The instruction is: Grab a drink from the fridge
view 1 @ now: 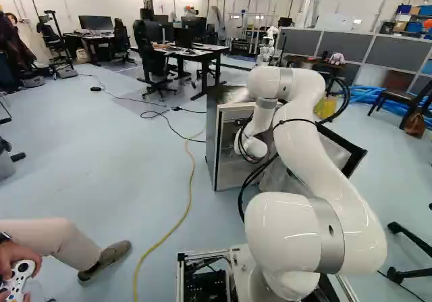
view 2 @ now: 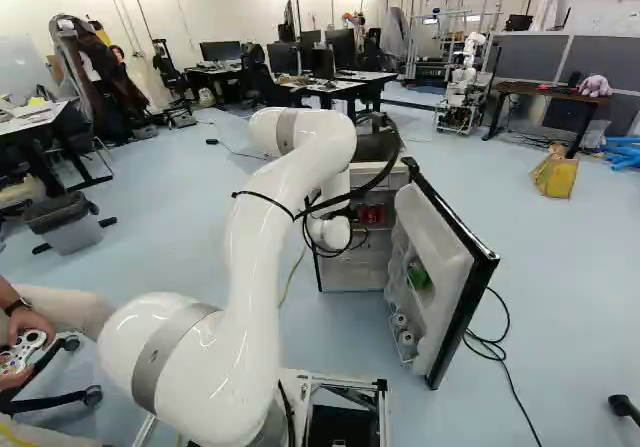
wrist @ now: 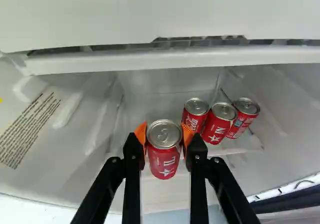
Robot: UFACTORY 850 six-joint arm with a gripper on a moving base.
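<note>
In the wrist view my gripper [wrist: 164, 135] is shut on a red can [wrist: 164, 156], its orange pads touching the can from both sides. The can stands upright, its silver lid facing the camera. Beside it, past one finger, three more red cans stand close together: the nearest can [wrist: 195, 115], a middle can [wrist: 219, 123] and an outer can [wrist: 243, 118]. All are inside the fridge [view 1: 212, 140], below a white ledge. The fridge door [view 2: 462, 267] is wide open. My arm's wrist reaches into the fridge, and the base views do not show the fingers.
The door's inner shelves hold a green item [view 2: 419, 276] and cans [view 2: 405, 338]. A yellow cable [view 1: 177, 228] runs across the floor left of the fridge. A seated person's leg and hands with a controller [view 1: 20, 275] are at the left. Another robot [view 2: 463, 82] stands far back.
</note>
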